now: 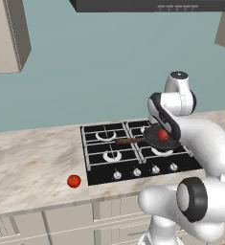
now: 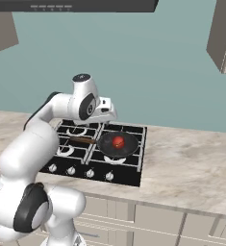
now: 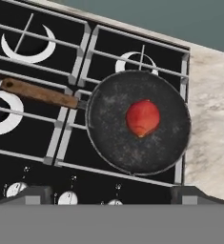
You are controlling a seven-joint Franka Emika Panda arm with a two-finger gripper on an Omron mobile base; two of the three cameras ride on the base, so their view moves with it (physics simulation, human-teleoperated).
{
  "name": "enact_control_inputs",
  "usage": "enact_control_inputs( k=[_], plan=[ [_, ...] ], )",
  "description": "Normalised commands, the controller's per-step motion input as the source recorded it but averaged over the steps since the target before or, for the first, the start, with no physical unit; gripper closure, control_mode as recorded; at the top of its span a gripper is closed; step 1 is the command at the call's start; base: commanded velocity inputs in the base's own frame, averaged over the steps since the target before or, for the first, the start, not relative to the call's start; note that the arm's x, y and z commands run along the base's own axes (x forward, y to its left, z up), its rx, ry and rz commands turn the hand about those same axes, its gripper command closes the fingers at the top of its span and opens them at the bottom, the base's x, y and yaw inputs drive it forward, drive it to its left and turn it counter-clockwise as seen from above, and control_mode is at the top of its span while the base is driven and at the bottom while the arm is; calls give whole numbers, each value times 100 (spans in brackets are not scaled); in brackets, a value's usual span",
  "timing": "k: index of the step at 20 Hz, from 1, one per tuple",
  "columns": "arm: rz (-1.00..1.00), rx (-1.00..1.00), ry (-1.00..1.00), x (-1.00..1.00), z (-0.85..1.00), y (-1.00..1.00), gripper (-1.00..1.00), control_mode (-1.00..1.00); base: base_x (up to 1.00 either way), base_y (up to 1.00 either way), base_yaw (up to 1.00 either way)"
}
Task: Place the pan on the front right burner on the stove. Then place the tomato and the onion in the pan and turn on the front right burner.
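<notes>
Item, countertop: pale marbled stone, running the width of the kitchen below a teal wall.

Item, loose red round fruit: on the countertop left of the stove, near its front left corner, apart from it. Whether it is the tomato or the onion cannot be told.

Item, stove: black four-burner cooktop set in the countertop, silver knobs along its front edge.

Item, pan: dark, round, seated on the front right burner, which it mostly covers. Brown wooden handle lies flat, pointing left across the grates.

Item, second red round fruit: inside the pan, near its middle, resting on the pan floor. Same doubt as to kind.

Item, gripper: above the pan, looking down on it, jaws spread wide, fingertips empty and touching nothing.
</notes>
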Motion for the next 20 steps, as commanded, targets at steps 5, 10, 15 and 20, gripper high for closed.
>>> enact_control_inputs(
  k=[5,10,15,20],
  plan=[
    [5,0,0,-18,0,60,-100,-100,0,0,0],
    [7,0,0,-25,0,55,-100,-100,0,0,0],
    [7,0,0,-27,0,49,-100,-100,0,0,0],
    [5,0,0,-31,0,48,-100,-100,0,0,0]
  ],
)
